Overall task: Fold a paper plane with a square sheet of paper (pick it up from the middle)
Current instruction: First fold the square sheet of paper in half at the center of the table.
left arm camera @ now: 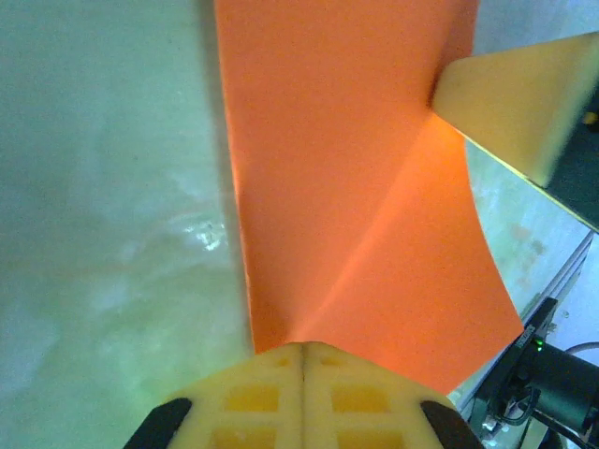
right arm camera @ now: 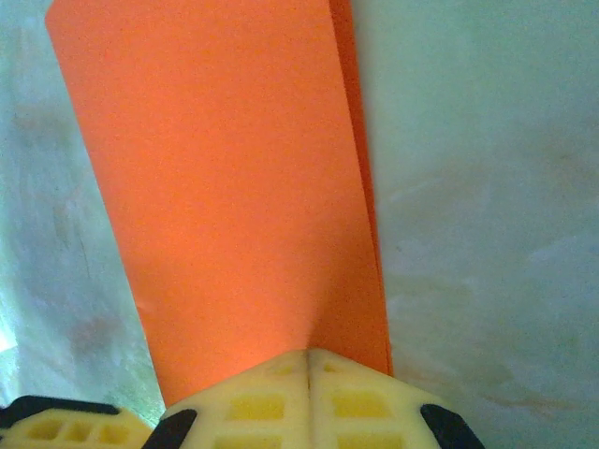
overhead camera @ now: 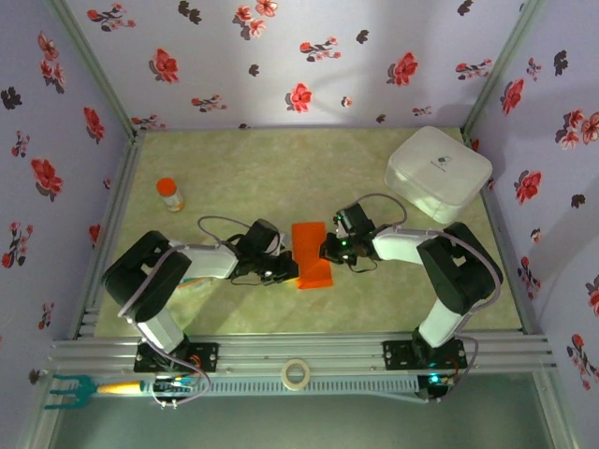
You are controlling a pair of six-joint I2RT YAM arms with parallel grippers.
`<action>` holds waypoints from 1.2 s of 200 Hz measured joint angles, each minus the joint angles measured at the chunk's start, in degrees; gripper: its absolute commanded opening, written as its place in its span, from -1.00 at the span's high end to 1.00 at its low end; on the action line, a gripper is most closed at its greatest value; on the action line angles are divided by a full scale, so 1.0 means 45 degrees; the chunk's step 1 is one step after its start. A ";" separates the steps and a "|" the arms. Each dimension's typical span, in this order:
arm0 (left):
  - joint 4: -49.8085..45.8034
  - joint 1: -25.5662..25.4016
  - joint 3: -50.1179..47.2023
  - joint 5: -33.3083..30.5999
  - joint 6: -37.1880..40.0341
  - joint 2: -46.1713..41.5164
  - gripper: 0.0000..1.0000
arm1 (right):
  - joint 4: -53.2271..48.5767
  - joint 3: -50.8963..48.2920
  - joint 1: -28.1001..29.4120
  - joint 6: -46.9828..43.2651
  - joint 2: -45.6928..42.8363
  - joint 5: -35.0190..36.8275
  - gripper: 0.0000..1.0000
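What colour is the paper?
The paper is plain bright orange-red, clearest in the left wrist view.

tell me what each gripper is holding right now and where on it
Both are shut on the orange sheet of paper: the left gripper pinches its left edge, the right gripper its right edge.

Matt orange paper sheet (overhead camera: pixel 312 257), faintly glossy marbled table (overhead camera: pixel 281 178), smooth white plastic case (overhead camera: pixel 437 173)
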 measured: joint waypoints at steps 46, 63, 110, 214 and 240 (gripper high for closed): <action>-0.0044 -0.0117 0.0204 0.0204 -0.0015 -0.0631 0.94 | 0.0005 -0.0015 0.0000 0.0000 -0.0005 0.0000 1.00; 0.0010 -0.0199 0.0253 0.0335 -0.0015 -0.0573 0.95 | 0.0005 -0.0015 0.0000 0.0000 -0.0005 0.0000 1.00; 0.0466 -0.0525 0.0257 0.0384 -0.0063 0.0418 0.95 | 0.0019 -0.0024 0.0000 0.0000 -0.0010 0.0000 1.00; 0.0427 -0.0991 -0.0821 -0.0340 0.0801 -0.0253 0.93 | 0.0005 -0.0034 0.0000 0.0000 -0.0015 -0.0015 1.00; -0.0602 -0.1477 -0.0384 -0.0753 0.1418 -0.0321 0.93 | 0.0000 -0.0034 0.0000 0.0000 -0.0015 -0.0049 1.00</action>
